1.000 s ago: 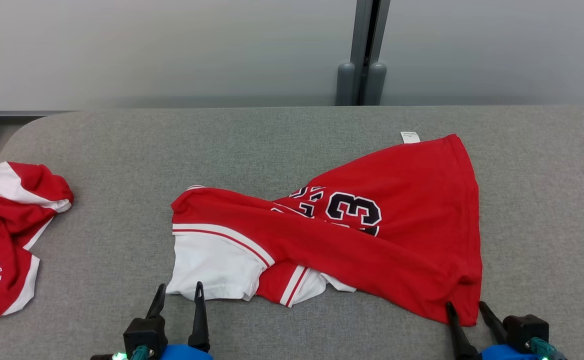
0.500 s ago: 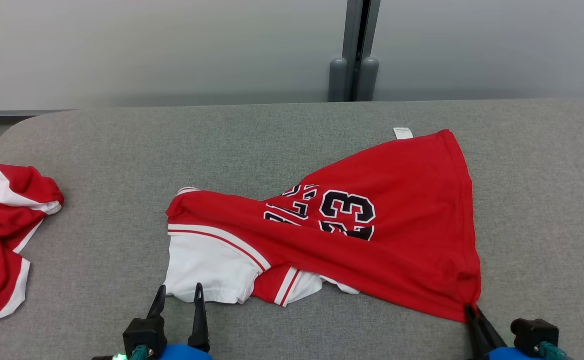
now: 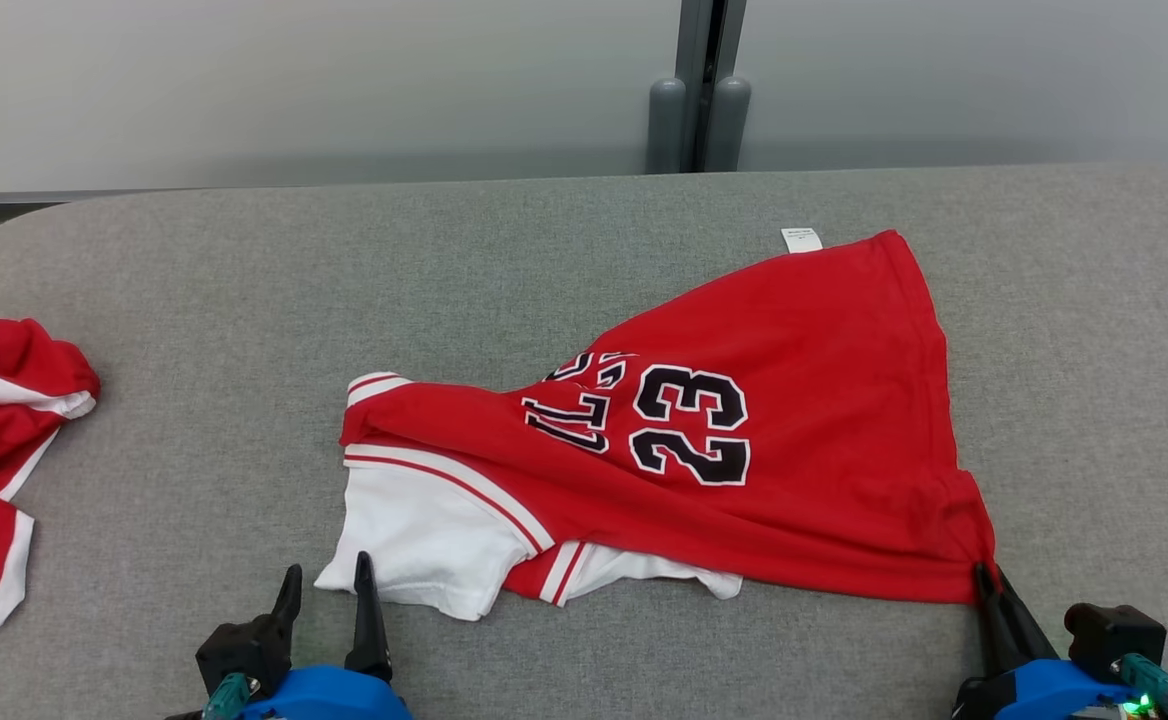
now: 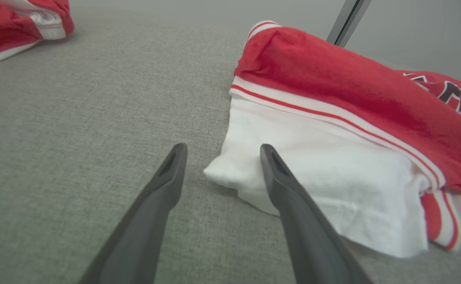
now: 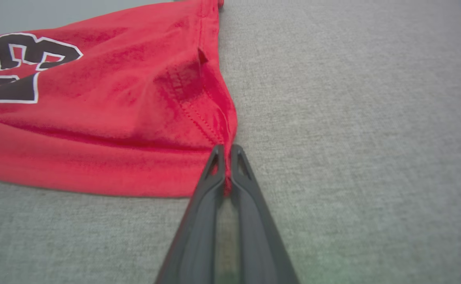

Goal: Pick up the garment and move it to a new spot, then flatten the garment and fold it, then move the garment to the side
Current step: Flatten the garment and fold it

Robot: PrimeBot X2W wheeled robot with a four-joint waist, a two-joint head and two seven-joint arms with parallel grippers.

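- we see bare grey table far and right of the red 23 garment, crumpled mid-table.
- our right gripper pinches its near right corner; left gripper spread at its white edge.

The head camera looks forward and down from above the table's near edge, taking in its far edge and the wall. Each wrist camera sits low and close: the left by the shirt's white sleeve, the right at its red hem corner. All three share that shirt.
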